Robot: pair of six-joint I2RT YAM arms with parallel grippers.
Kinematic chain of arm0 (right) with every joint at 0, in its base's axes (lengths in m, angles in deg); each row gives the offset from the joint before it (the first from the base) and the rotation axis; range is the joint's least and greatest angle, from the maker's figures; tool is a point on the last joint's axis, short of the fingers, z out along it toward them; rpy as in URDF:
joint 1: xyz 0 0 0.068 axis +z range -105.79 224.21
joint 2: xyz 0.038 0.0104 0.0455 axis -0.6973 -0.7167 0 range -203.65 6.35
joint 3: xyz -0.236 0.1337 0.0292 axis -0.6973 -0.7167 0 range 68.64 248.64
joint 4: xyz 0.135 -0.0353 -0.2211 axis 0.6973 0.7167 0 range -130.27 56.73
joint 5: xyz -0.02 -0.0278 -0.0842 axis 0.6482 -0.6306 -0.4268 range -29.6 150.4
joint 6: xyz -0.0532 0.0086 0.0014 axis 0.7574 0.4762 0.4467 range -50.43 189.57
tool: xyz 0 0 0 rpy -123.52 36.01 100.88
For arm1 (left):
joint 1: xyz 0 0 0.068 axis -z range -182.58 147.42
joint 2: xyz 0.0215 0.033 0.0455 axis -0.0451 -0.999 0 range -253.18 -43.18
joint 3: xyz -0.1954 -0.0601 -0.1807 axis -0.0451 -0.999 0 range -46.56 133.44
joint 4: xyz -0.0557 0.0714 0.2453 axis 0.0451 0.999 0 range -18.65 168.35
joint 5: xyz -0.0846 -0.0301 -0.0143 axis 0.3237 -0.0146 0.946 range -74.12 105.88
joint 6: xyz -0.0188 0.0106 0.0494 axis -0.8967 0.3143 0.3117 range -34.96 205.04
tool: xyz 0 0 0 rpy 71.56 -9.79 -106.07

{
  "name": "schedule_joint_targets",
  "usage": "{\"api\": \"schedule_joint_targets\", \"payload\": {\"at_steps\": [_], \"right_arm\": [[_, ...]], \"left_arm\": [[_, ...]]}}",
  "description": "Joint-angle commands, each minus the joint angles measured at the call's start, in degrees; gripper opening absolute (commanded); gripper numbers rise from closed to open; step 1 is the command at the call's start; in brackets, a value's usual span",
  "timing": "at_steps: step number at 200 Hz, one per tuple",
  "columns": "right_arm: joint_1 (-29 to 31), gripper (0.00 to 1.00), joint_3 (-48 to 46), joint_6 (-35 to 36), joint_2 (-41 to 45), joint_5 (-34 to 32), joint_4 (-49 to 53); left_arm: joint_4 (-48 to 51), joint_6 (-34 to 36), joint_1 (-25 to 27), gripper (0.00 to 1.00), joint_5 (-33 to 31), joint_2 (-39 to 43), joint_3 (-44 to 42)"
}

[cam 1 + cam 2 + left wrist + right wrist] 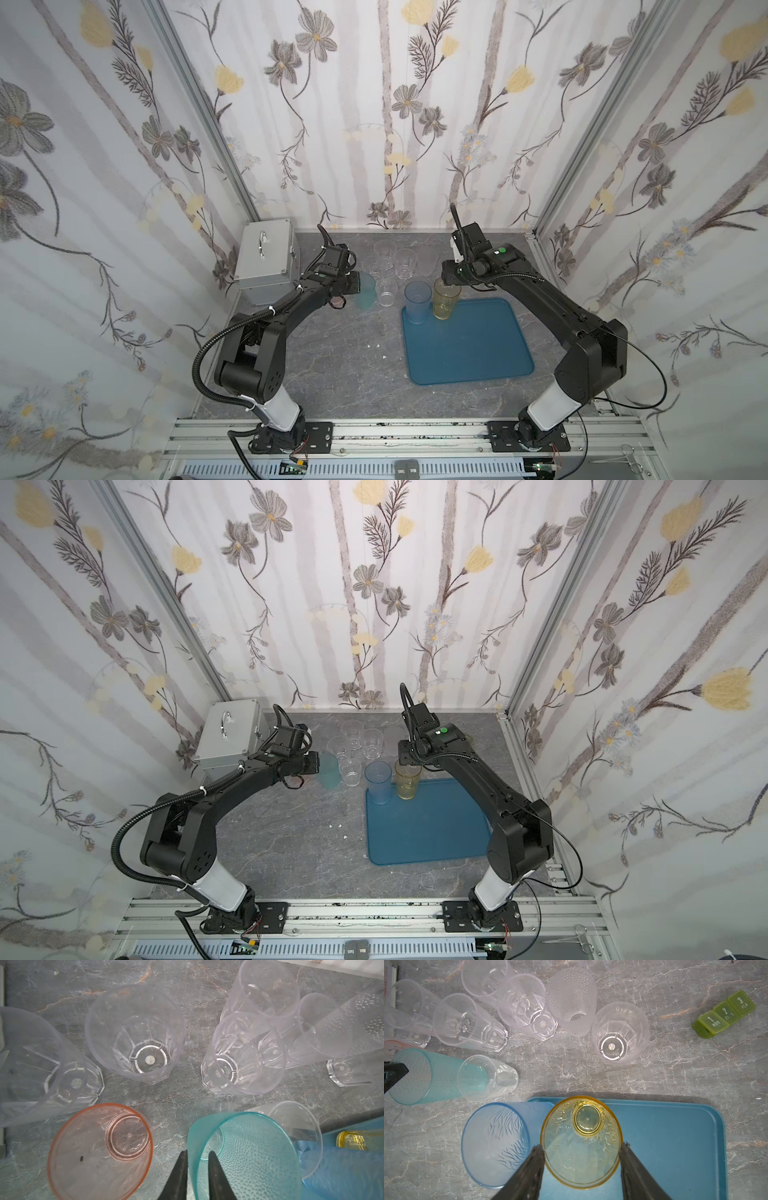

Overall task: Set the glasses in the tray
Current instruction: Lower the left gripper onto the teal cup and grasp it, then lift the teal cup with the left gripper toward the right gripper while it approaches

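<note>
Left gripper: clamped on the teal tumbler, its rim wall pinched with one finger inside and one outside. A grip across it is judged blocked by neighbours.
Teal tumbler: off the tray, at its 10 o'clock.
Right gripper: the yellow tumbler is clasped across its rim and stood at the tray's 11 o'clock corner.
Blue tumbler: tucked at yellow's 9 o'clock, so tray space is kept.

In both top views the teal glass is blurred, and the pink glass, at 9 o'clock from it, is mostly under the left arm. The right arm covers part of the rim of the yellow glass. White specks at 9 o'clock from the tray are too small to tell. The right wrist view cuts off the tray and shows only a sliver of the pink glass
</note>
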Motion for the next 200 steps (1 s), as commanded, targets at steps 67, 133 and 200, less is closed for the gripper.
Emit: {"api": "schedule_joint_targets", "payload": {"at_steps": [67, 133, 200], "right_arm": [[1.34, 0.59, 0.68, -1.26, -0.19, 2.23, -4.38], [2.77, 0.59, 1.66, -2.27, 0.91, 2.68, -5.56], [6.23, 0.59, 5.25, -7.89, 3.26, 6.44, -11.16]], "left_arm": [[2.14, 0.03, 0.18, 0.00, -1.95, 4.86, -1.10], [4.00, -0.93, 0.22, 0.00, -3.58, 8.38, 0.60], [6.64, -3.86, 2.07, 0.00, -6.54, 14.09, 7.69]]}}
